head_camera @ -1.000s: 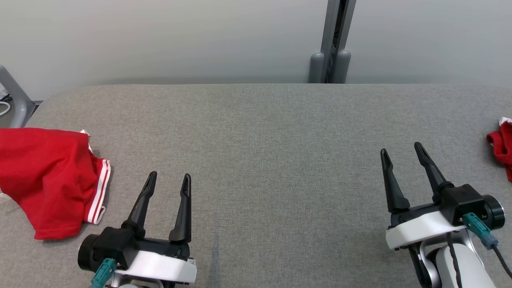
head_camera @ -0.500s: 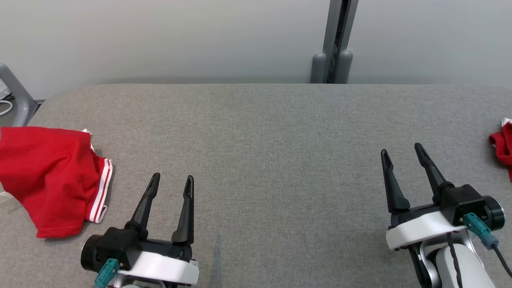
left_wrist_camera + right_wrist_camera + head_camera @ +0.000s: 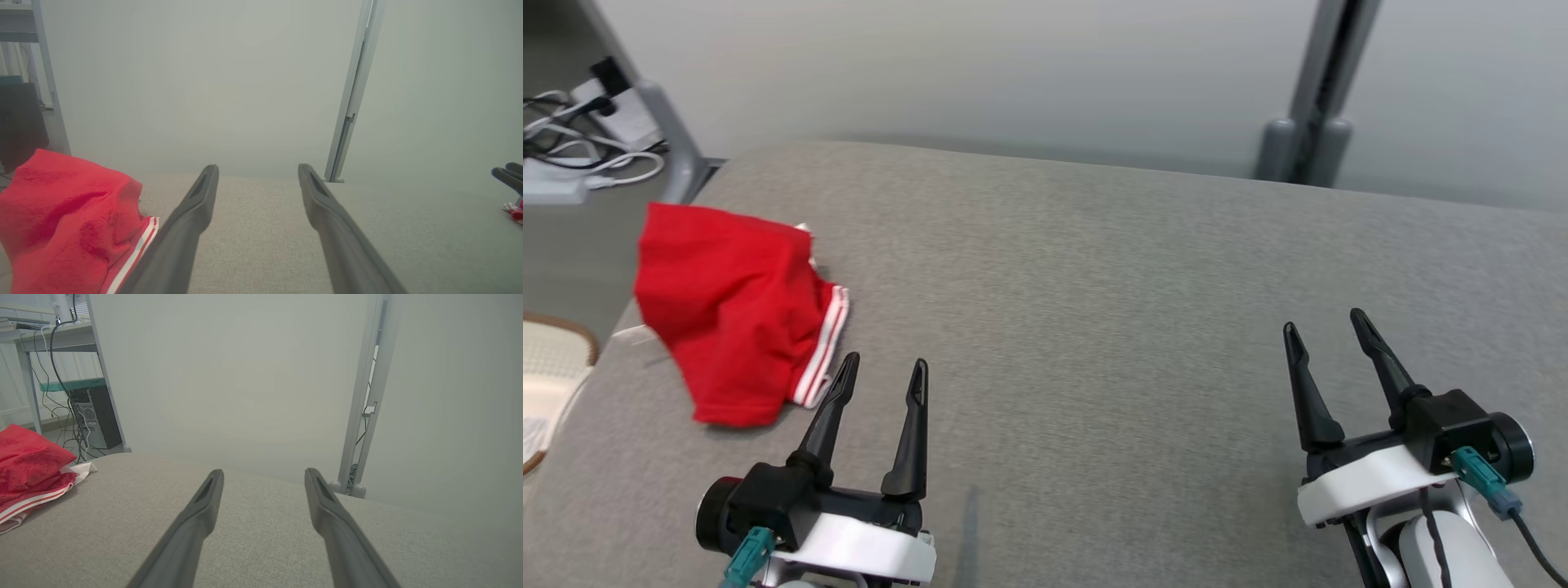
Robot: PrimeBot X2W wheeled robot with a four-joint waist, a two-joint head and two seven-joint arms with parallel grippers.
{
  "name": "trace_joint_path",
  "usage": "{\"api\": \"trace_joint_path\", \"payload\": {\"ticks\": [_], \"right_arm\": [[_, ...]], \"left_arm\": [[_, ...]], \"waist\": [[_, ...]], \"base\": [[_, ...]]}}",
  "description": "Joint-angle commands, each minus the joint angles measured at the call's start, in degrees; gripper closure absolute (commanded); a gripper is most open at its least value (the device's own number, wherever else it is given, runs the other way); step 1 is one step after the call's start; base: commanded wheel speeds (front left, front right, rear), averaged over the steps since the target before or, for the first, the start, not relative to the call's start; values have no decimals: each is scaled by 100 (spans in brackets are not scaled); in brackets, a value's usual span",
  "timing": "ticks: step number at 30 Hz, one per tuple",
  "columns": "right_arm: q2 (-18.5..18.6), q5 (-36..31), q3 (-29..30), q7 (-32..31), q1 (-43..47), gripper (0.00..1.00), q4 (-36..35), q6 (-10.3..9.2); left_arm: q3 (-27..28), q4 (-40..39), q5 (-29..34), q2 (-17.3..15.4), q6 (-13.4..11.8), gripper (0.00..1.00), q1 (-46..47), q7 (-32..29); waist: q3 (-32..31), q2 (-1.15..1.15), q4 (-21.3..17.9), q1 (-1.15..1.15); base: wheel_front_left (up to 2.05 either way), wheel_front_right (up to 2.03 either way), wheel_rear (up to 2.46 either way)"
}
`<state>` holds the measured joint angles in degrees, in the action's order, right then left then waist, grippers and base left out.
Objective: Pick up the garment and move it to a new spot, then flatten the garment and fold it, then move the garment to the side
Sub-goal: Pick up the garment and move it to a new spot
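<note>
The garment [image 3: 727, 318] is a red piece with white stripes along its hem, lying crumpled near the left edge of the grey padded table [image 3: 1094, 286]. It also appears at the left of the left wrist view as the garment [image 3: 61, 228] and in the right wrist view as the garment [image 3: 24, 465]. My left gripper [image 3: 885, 363] hovers open just right of its striped hem, with nothing between the fingers [image 3: 257, 169]. Far to the right, my right gripper [image 3: 1323, 322] is open and empty over bare table [image 3: 264, 473].
A grey post [image 3: 1311, 131] stands behind the table's far edge before a pale wall. Cables [image 3: 572, 147] and a frame leg lie off the left corner; a pale basket [image 3: 547, 367] sits beside the left edge. A small red cloth bit [image 3: 515, 212] lies far right.
The head camera has turned to the left, so the whole picture has shifted and the red cloth at the right edge is out of frame. Both grippers stay open in much the same places.
</note>
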<state>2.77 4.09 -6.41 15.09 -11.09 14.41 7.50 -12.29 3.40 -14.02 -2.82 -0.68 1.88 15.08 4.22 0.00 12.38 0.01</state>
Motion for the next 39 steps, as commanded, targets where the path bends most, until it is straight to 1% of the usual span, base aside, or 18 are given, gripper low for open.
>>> {"api": "trace_joint_path", "payload": {"ticks": [1,5,6,13,21,27,30,34,36,39], "right_arm": [[28,52,-50,12,60,0,33,-1],[29,121,-141,11,102,0,53,-1],[32,157,-208,11,114,0,72,-1],[32,315,-377,9,155,0,121,-1],[36,403,-655,9,-38,0,245,-1],[35,428,-751,9,-127,0,327,-1],[36,439,-760,9,-123,0,329,-1],[36,368,-679,9,-48,0,269,-1],[36,311,-607,9,-1,0,222,-1],[34,159,-603,9,-77,0,169,0]], "left_arm": [[42,9,41,-19,-17,0,-31,5],[87,34,74,-18,-1,0,-126,5],[99,30,90,-17,-7,0,-163,5],[224,11,153,-17,12,0,-296,5],[437,-156,160,-16,-58,0,-399,5],[495,-156,182,-18,-49,0,-451,5],[498,-103,213,-17,18,0,-447,5],[447,81,255,-17,180,0,-312,5],[438,181,275,-17,239,0,-178,5],[504,385,220,-15,362,0,9,5]], "waist": [[-49,0,350,-1],[-132,0,768,-1],[-180,0,970,-1],[-341,0,1526,-1],[-293,0,1618,-1],[-287,0,1634,-1],[-284,0,1626,-1],[-222,0,1610,-1],[-154,0,1595,-1],[61,0,1468,-1]], "base": [[0,0,0],[0,0,0],[0,0,0],[0,0,0],[0,0,0],[0,0,0],[0,0,0],[0,0,0],[0,0,0],[0,0,0]]}}
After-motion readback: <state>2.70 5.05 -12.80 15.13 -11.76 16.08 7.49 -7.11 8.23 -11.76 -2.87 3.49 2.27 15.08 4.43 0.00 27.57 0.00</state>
